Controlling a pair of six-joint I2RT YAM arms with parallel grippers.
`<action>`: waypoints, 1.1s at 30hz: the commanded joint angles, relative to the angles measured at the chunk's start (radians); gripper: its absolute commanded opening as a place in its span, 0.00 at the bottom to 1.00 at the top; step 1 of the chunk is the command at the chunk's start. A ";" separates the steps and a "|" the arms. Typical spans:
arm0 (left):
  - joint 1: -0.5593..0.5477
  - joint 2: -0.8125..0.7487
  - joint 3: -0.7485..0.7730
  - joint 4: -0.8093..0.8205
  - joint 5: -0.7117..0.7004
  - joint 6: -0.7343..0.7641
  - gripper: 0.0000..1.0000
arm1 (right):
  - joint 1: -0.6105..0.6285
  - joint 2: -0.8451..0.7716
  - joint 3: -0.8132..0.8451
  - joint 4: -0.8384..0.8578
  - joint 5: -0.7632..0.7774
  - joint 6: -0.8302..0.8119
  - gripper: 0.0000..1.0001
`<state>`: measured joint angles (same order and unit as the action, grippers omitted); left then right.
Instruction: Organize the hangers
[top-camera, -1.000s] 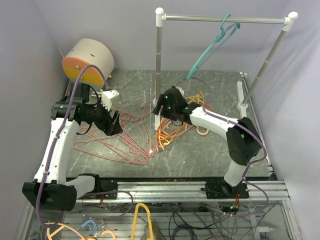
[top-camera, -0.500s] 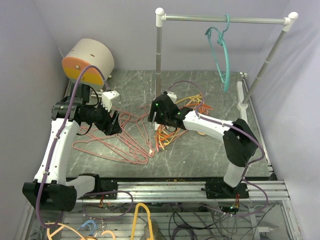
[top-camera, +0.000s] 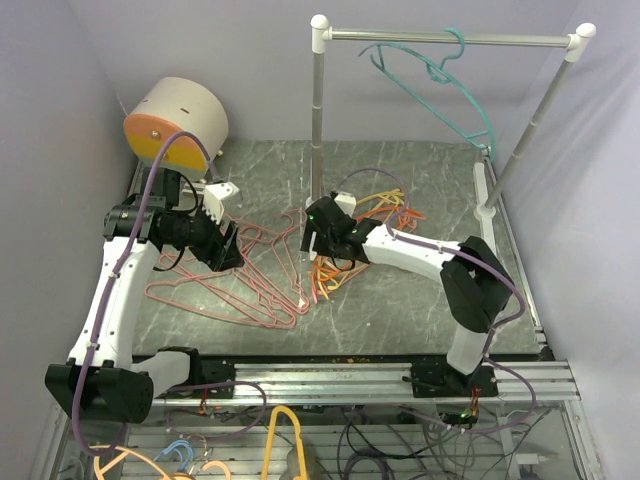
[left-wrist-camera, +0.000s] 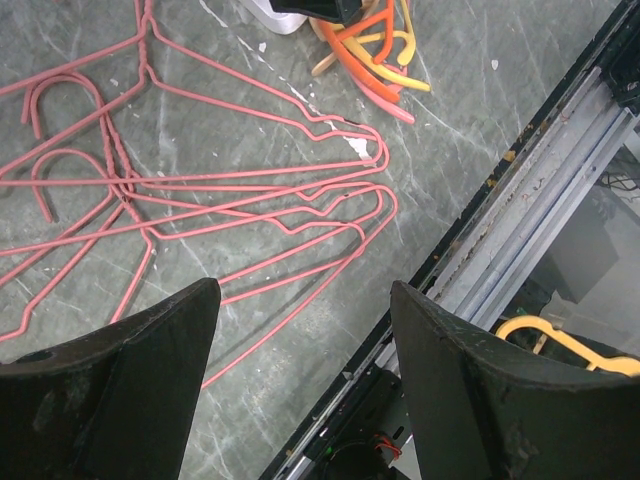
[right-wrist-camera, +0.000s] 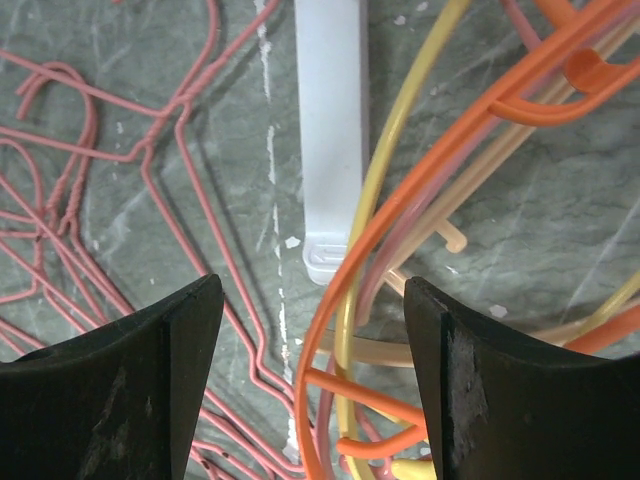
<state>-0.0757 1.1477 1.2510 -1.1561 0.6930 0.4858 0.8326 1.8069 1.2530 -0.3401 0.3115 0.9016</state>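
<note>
A teal hanger (top-camera: 440, 85) hangs by its hook on the silver rail (top-camera: 500, 41), tilted sideways. Several pink wire hangers (top-camera: 250, 285) (left-wrist-camera: 200, 190) lie tangled on the table's left half. Orange, yellow and peach plastic hangers (top-camera: 345, 265) (right-wrist-camera: 420, 190) are piled by the rail's white foot (right-wrist-camera: 330, 130). My right gripper (top-camera: 318, 240) (right-wrist-camera: 312, 300) hovers open just over that pile, an orange hanger's curve between its fingers, nothing gripped. Above the pink hangers, my left gripper (top-camera: 228, 250) (left-wrist-camera: 302, 300) stands open and empty.
A round drum with an orange face (top-camera: 175, 125) sits at the back left. The rail's upright post (top-camera: 317, 120) rises mid-table and a slanted post (top-camera: 530, 120) at the right. An aluminium frame (top-camera: 350, 380) runs along the near edge, with cables and a yellow hanger (top-camera: 285, 425) below.
The teal hanger has swung on the rail from hanging left to tilting right. My right gripper has moved slightly down over the plastic pile. The left arm has stayed put.
</note>
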 joint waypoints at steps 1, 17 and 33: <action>-0.004 -0.015 -0.010 0.019 0.010 0.002 0.81 | 0.000 0.001 -0.016 0.000 0.048 0.013 0.73; -0.004 -0.027 -0.019 0.034 -0.005 -0.006 0.80 | 0.000 0.069 -0.014 0.064 0.040 -0.004 0.26; -0.004 -0.027 -0.021 0.039 -0.015 -0.011 0.80 | 0.000 0.017 -0.029 0.023 0.047 -0.003 0.00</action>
<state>-0.0757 1.1351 1.2350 -1.1416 0.6792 0.4778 0.8307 1.8614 1.2415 -0.2985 0.3309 0.9062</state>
